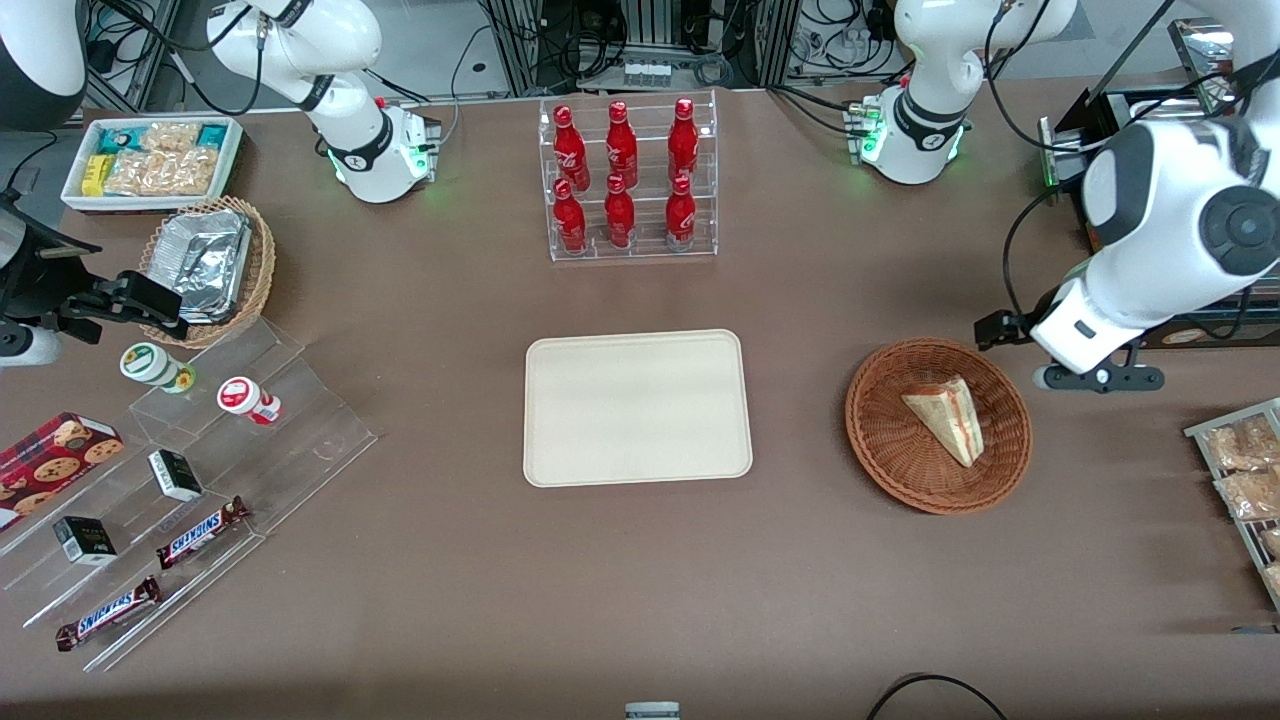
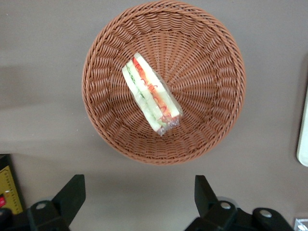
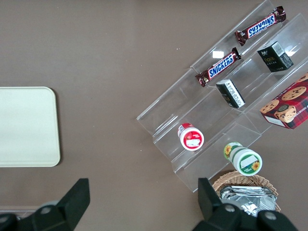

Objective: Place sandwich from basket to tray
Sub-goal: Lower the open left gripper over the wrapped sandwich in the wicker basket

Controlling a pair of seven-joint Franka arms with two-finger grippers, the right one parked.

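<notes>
Claw (image 2: 134, 195) hangs spread wide and holding nothing, off the basket (image 1: 880, 455) rim toward the bench's working-arm end. Sandwich (image 1: 947, 416) lies in the basket, filling edge showing. Bare bench separates basket and tray (image 1: 637, 408). Readable: Snickers bars (image 1: 200, 530) on the parked-arm end.

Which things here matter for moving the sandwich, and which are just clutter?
Job: sandwich lying in the basket; bare tray beside it; gripper, jaws open, above the table beside the basket.

Clutter: red bottles, Snickers bars, foil containers, cookie box.
</notes>
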